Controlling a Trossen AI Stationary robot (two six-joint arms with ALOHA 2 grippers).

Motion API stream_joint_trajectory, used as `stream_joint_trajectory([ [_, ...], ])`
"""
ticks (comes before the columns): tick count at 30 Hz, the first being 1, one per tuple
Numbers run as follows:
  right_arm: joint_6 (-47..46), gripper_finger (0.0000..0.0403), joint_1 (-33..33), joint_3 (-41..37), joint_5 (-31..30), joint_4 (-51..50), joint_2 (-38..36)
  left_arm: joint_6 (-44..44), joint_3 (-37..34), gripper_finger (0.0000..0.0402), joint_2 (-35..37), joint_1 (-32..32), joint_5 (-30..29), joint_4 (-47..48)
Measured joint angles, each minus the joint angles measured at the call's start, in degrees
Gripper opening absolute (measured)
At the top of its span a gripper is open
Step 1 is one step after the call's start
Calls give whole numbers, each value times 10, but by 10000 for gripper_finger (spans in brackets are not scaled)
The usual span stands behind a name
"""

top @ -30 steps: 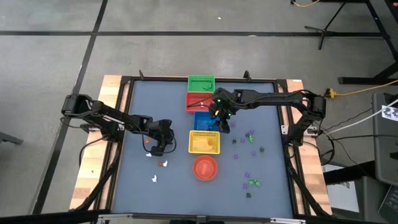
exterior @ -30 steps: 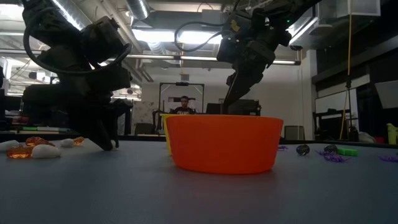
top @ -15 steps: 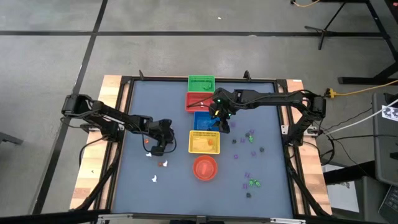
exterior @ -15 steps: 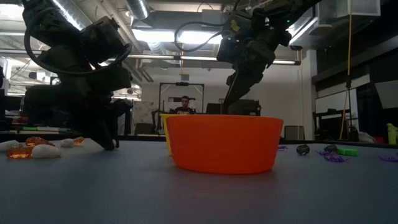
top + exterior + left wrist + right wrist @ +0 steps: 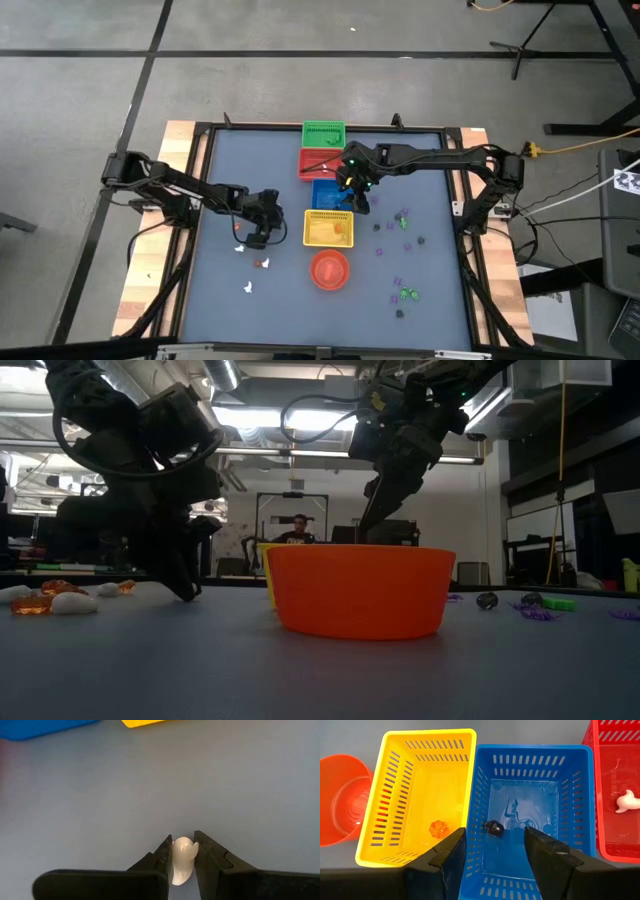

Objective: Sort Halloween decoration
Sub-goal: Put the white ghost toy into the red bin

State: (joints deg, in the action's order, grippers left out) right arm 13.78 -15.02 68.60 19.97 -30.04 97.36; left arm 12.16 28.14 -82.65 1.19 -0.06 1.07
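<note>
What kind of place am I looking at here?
Probably a robotics lab or workshop. Two robot arms are mounted at a framed table, strip lights and exposed ducts hang overhead, and a person sits at equipment in the open room behind.

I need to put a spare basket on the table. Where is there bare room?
The table's far-left corner, left of the green basket and red basket, is bare. So is the far-right corner, beyond the right hand. Crowded: purple and green trinkets right of the yellow basket, white and orange ones near the left hand.
</note>
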Motion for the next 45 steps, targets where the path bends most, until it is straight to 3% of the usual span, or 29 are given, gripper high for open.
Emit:
stream_joint_trajectory([
  [9,0,198,0,0,0,-1,-2,-4,1,42,0,0,-2,-7],
  [16,0,198,0,0,-2,-19,-35,-30,24,42,1,0,-49,-7],
  [22,2,198,0,0,-60,-77,-76,-26,60,42,1,14,-74,-12],
  [28,17,198,0,0,-105,-128,-108,-26,96,42,2,50,-107,-60],
  [33,34,198,0,0,-112,-141,-119,-26,106,42,2,88,-118,-159],
  [39,80,198,0,0,-225,-142,-119,-44,106,42,2,122,-118,-249],
  [45,88,198,0,0,-329,-119,-119,-65,106,42,2,142,-118,-274],
])
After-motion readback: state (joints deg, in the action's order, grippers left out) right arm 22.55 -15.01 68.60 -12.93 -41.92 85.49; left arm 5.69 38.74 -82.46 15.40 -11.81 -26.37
